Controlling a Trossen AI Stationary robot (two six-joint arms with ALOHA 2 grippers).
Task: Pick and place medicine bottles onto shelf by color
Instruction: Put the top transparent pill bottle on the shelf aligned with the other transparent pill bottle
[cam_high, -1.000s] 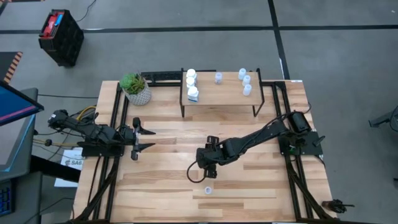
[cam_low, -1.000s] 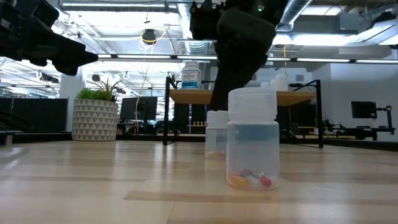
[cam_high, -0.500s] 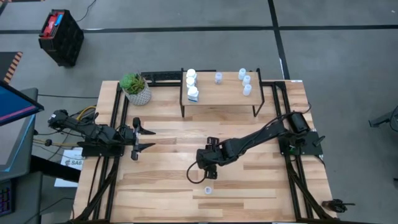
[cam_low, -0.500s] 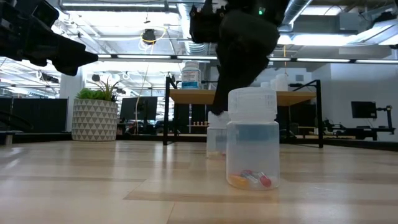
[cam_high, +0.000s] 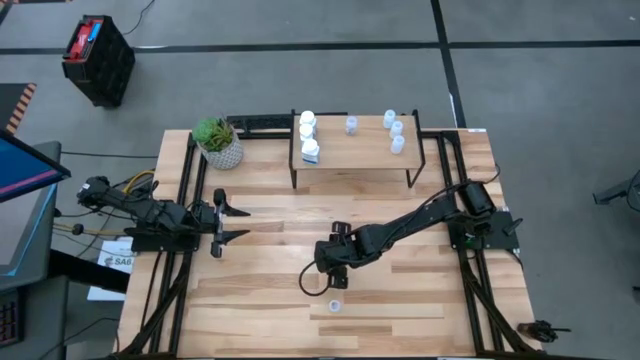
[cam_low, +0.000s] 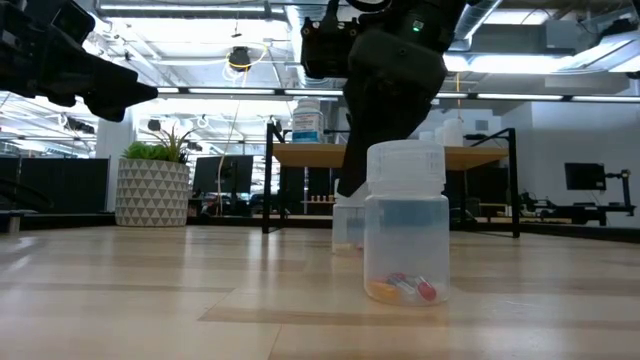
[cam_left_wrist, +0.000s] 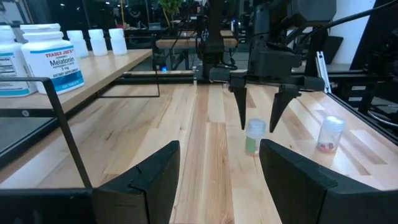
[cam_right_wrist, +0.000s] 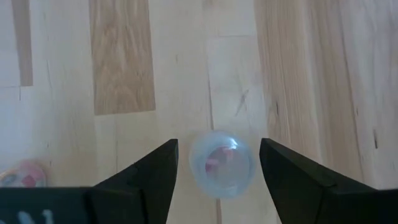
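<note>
My right gripper (cam_right_wrist: 217, 146) hangs open over the middle of the table, pointing steeply down. Its fingers stand on either side of the cap of a small translucent medicine bottle (cam_right_wrist: 221, 164), which stands upright on its base (cam_left_wrist: 254, 135); a gap shows on both sides. A second translucent bottle (cam_high: 334, 305) with coloured pills stands nearer the front edge (cam_low: 405, 225). The shelf (cam_high: 350, 158) at the far edge carries three white bottles (cam_high: 308, 132) on its left and several pale ones (cam_high: 394, 130) on its right. My left gripper (cam_high: 243, 223) waits open at the table's left.
A white patterned plant pot (cam_high: 220, 148) stands at the far left corner beside the shelf. Bare planks lie between the shelf's black legs (cam_high: 293, 172) and my right gripper (cam_high: 325, 283).
</note>
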